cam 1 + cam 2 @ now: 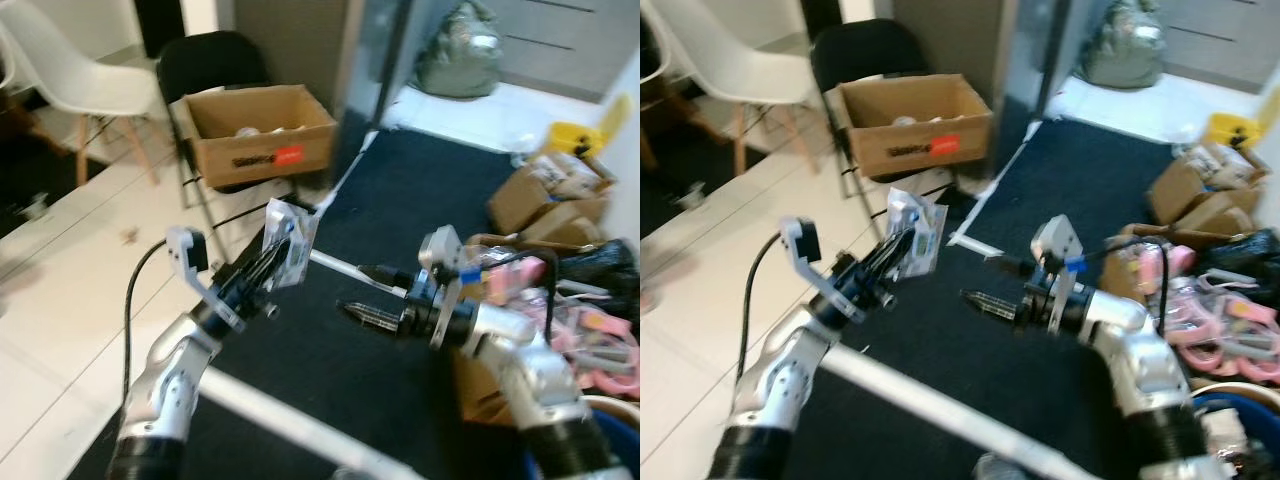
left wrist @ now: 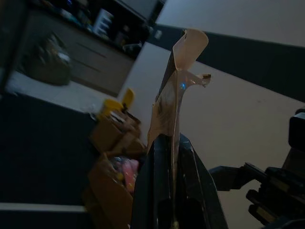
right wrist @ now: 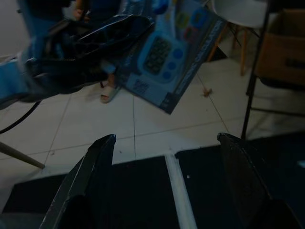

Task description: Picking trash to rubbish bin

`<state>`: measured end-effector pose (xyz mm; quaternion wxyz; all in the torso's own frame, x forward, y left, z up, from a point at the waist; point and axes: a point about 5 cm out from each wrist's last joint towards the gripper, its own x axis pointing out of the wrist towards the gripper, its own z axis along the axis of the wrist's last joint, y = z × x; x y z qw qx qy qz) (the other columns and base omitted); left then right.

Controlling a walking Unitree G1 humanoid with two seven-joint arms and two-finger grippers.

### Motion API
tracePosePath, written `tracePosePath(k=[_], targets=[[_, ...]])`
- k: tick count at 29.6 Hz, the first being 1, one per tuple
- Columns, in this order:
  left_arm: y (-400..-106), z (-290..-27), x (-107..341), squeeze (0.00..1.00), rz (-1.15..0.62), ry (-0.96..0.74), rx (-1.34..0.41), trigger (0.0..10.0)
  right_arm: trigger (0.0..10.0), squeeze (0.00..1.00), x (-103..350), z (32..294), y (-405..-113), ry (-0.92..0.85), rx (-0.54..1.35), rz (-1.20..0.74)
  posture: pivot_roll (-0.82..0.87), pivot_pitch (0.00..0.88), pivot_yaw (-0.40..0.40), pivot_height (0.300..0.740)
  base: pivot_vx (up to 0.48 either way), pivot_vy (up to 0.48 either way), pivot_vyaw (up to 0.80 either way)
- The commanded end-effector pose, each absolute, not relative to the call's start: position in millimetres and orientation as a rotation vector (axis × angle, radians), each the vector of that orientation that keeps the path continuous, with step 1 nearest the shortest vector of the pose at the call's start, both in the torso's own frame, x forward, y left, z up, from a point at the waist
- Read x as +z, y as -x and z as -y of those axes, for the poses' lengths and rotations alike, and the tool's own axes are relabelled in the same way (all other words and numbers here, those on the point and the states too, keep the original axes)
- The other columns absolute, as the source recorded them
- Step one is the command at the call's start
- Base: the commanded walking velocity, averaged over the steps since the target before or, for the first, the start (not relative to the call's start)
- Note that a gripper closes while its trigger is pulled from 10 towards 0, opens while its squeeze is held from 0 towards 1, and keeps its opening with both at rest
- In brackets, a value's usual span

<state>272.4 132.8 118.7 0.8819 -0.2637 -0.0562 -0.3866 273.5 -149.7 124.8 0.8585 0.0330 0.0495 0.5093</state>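
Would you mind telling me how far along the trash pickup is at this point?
Picked up: the left gripper is shut on a blue card packet, held above the dark rug. The right gripper is open and holds nothing. Left to do: dropping the packet in a bin; none is clearly identifiable yet.

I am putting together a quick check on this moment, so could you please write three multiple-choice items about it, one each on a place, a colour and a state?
1. Where does the open cardboard box rest?
A. on the black chair
B. on the white chair
C. on the dark carpet

2. What colour is the label on the box's front?
A. green
B. red
C. yellow

3. How is the right gripper?
A. shut on a cable
B. shut on the packet
C. open, holding nothing

Answers:
1 A, the box sits on the black chair's seat.
2 B, a red patch shows on its front.
3 C, its fingers stand wide apart, while the left gripper pinches the blue printed packet.
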Motion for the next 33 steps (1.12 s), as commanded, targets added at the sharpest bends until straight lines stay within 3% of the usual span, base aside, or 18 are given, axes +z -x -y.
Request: tracePosePath(k=[1, 4, 11, 33], targets=[[-272.2, -131.4, 116.7, 0.00, 0.106, 0.562, -0.816, 10.0, 10.0, 0.00, 125.8, 151.2, -274.3, -0.061, 1.068, -0.099, 0.00, 0.000, -0.027, 0.740, 0.000, 0.000, -0.80], [-272.2, -131.4, 116.0, 0.00, 0.105, 0.565, -0.817, 10.0, 10.0, 0.00, 125.9, 151.2, -274.4, -0.060, 1.067, -0.093, 0.00, 0.000, -0.028, 0.740, 0.000, 0.000, -0.80], [-272.1, -131.2, 116.5, 0.00, 0.116, 0.557, -0.823, 10.0, 10.0, 0.00, 128.4, 151.7, -276.1, -0.066, 1.055, -0.065, 0.00, 0.000, -0.028, 0.740, 0.186, 0.000, 0.00], [-271.7, -131.9, 119.2, 0.00, 0.132, 0.551, -0.823, 10.0, 10.0, 0.00, 130.1, 152.0, -276.7, -0.069, 1.048, -0.051, 0.00, 0.000, -0.024, 0.740, 0.463, 0.000, 0.00]])
